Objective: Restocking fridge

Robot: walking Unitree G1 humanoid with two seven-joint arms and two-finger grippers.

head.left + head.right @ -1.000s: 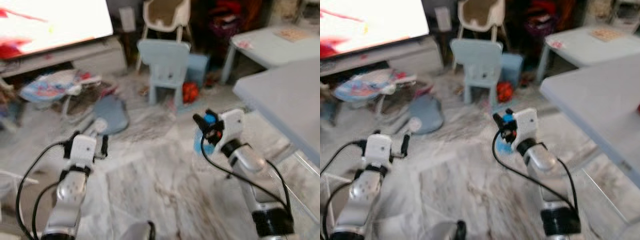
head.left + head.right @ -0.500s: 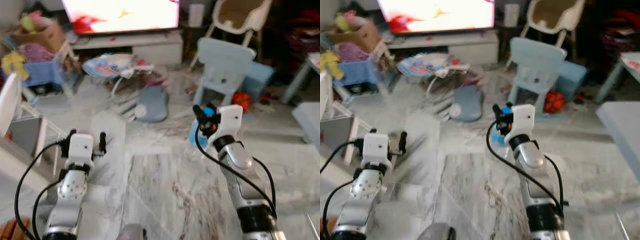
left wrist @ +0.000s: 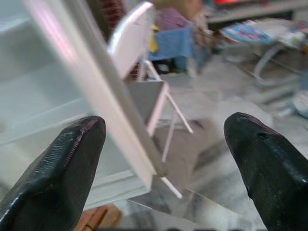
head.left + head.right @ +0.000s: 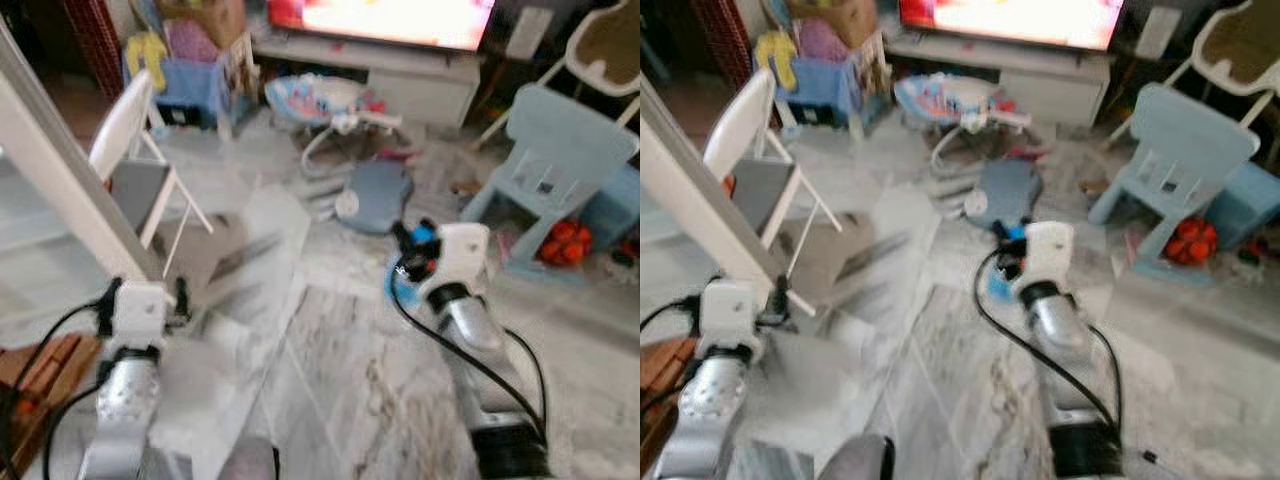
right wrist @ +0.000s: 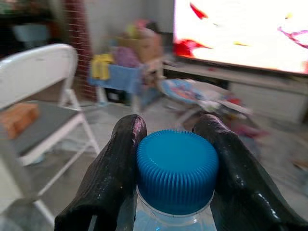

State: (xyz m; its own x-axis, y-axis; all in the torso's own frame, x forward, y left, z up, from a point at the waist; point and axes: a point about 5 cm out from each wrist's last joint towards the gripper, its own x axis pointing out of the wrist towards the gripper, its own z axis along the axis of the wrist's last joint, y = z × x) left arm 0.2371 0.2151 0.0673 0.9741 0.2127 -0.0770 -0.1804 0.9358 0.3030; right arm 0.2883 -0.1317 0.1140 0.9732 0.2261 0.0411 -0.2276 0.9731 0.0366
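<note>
- Marble-patterned floor (image 4: 330,370) fills the left eye view, grey-white and glossy, with a cluttered living room behind: a bright screen (image 4: 385,15) on a low white cabinet, a white folding chair (image 4: 135,165), a pale blue plastic child chair (image 4: 555,190) and toys lying around. The picture is blurred.
- In the same view the right claw (image 4: 412,258) is raised in front of the body and pinches a bottle (image 4: 408,270) just below its cap; the clear body hangs under it and is hard to see. The left claw (image 4: 150,300) is held low on the left, near a slanted white panel (image 4: 70,170).
- The right eye view gives the same scene. No fridge interior can be identified with certainty.
- In the left wrist view, the two black rounded fingers (image 3: 60,168) are spread wide with nothing between them; behind is the smooth white panel and the folding chair.
- In the right wrist view, the fingers (image 5: 110,178) press both sides of the neck under the ribbed blue cap (image 5: 176,169).
- Risk, in my judgement: the grip is narrow and on smooth plastic, so shaking from walking could let the bottle swing or slip. The clutter on the floor and the chair legs could also catch a foot or an arm.
</note>
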